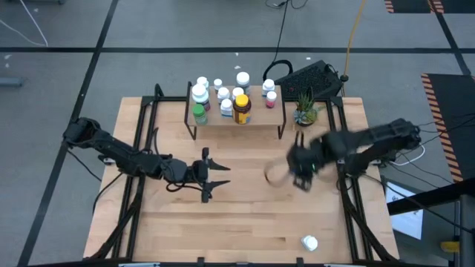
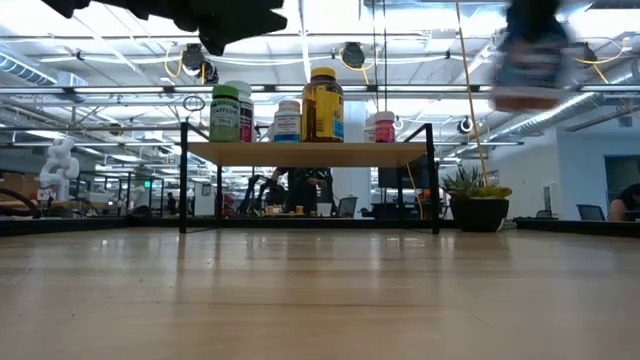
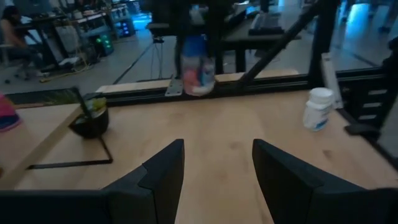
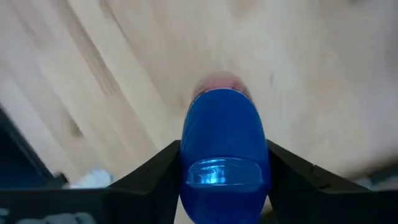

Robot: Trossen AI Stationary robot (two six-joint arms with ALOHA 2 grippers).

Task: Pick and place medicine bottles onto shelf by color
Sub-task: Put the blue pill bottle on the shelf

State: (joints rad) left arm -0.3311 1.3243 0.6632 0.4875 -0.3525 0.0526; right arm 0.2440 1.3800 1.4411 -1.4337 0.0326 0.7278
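1. The blue bottle (image 4: 222, 146) is squeezed between the fingers of the right gripper (image 1: 300, 165), up above the table (image 1: 237, 230).
2. It looks blurry from the low view.
3. Many bottles stand on the shelf (image 1: 256, 117), beside a small plant (image 1: 304, 111).
4. One white bottle (image 1: 309, 242) lies near the table's front edge.
5. The left gripper (image 1: 211, 176) waits mid-table, fingers apart and holding nothing.

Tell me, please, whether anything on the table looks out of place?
One white bottle lies alone near the table's front edge, far from the shelf. Otherwise the scene looks orderly; the right gripper holds a blue-capped bottle.
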